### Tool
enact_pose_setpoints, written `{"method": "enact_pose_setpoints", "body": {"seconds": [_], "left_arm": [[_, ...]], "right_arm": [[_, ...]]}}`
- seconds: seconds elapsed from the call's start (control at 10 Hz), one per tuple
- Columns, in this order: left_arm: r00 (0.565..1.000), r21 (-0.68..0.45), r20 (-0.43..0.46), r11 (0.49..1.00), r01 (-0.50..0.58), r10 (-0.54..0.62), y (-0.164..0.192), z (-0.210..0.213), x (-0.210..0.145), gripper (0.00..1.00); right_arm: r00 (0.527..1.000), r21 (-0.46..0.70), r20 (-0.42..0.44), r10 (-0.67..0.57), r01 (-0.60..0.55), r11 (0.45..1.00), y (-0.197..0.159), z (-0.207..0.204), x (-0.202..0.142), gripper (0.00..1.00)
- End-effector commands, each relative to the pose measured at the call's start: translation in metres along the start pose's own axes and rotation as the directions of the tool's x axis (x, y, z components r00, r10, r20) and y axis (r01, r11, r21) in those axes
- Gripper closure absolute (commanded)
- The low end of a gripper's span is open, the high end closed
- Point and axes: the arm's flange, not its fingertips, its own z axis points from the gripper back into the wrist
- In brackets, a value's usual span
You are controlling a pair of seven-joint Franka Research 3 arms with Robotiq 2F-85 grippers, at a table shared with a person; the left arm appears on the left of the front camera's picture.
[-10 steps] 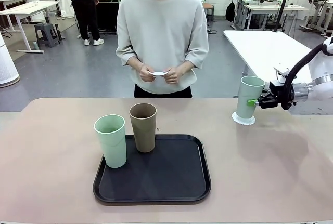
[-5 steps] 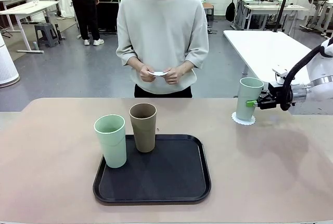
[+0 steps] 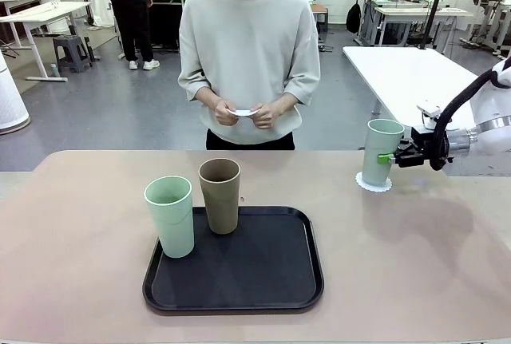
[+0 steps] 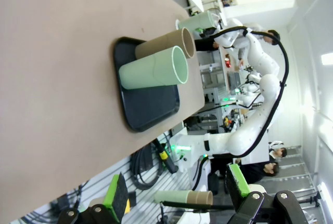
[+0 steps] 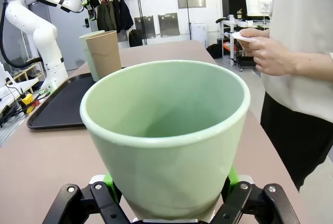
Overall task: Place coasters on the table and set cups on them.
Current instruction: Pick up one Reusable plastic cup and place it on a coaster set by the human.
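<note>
Mint cup [image 3: 382, 146] clasped at mid-height by the right gripper [image 3: 385, 157], stood on a coaster [image 3: 374, 186] at two o'clock from the black tray [image 3: 263, 268], left gripper [image 4: 177, 186] spread wide, nothing held

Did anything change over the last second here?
Nothing visibly changed. The right gripper stays shut on the mint cup standing on its coaster; the second mint cup and brown cup stay on the tray; the person keeps holding a spare coaster.
</note>
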Motion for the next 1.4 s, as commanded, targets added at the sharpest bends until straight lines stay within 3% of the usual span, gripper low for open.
{"method": "enact_pose_setpoints", "body": {"seconds": [0.0, 0.6, 0.7, 1.3], "left_arm": [[1.000, -0.003, 0.010, 1.000, 0.007, -0.007, 0.0005, 0.0014, -0.0001, 0.00], [1.000, -0.003, 0.010, 1.000, 0.007, -0.007, 0.0005, 0.0014, -0.0001, 0.00], [1.000, -0.003, 0.010, 1.000, 0.007, -0.007, 0.0005, 0.0014, -0.0001, 0.00], [1.000, -0.003, 0.010, 1.000, 0.007, -0.007, 0.0005, 0.0014, -0.0001, 0.00]], "right_arm": [[1.000, 0.011, -0.008, -0.023, 0.023, 1.000, -0.0057, -0.0015, 0.0005, 0.14], [0.999, 0.015, -0.023, -0.027, 0.027, 1.000, -0.0051, -0.0022, -0.0078, 0.14], [0.999, 0.015, -0.031, -0.034, 0.035, 0.999, -0.0051, -0.0024, -0.0078, 0.00], [0.997, 0.013, -0.066, -0.049, 0.050, 0.999, -0.0045, -0.0010, -0.0084, 0.00]]}}
